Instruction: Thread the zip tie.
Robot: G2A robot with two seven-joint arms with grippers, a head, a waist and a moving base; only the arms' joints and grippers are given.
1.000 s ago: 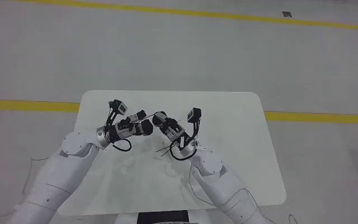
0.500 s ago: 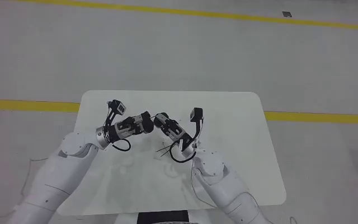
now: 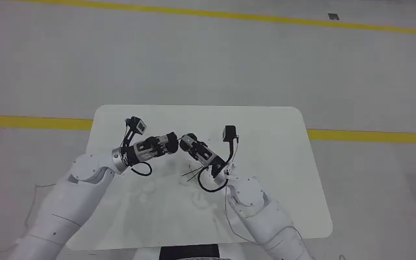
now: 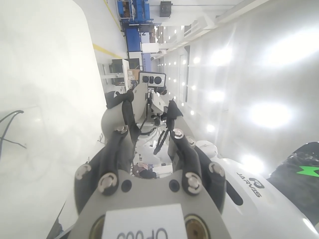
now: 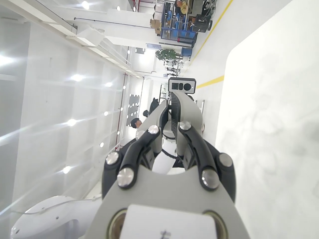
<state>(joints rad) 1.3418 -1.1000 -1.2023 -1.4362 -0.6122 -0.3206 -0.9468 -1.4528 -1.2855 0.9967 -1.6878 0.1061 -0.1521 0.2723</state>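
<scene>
Since a second ago the left claw (image 3: 173, 138) has barely moved and has stayed close to the right claw (image 3: 184, 139). The two tips now sit nose to nose above the middle of the table (image 3: 273, 130), nearly touching. The left claw's fingers (image 4: 126, 111) stand apart, facing the other claw's tip, which I judge to be a stance for taking a tie end offered to it. The right claw's fingers are drawn almost together (a pinch suited to something very thin), but I cannot tell whether a tie is actually between them. Loose zip ties (image 3: 192, 173) lie flat on the table just beside the right forearm, on the robot's side of the meeting point. The threading does not look done yet.
</scene>
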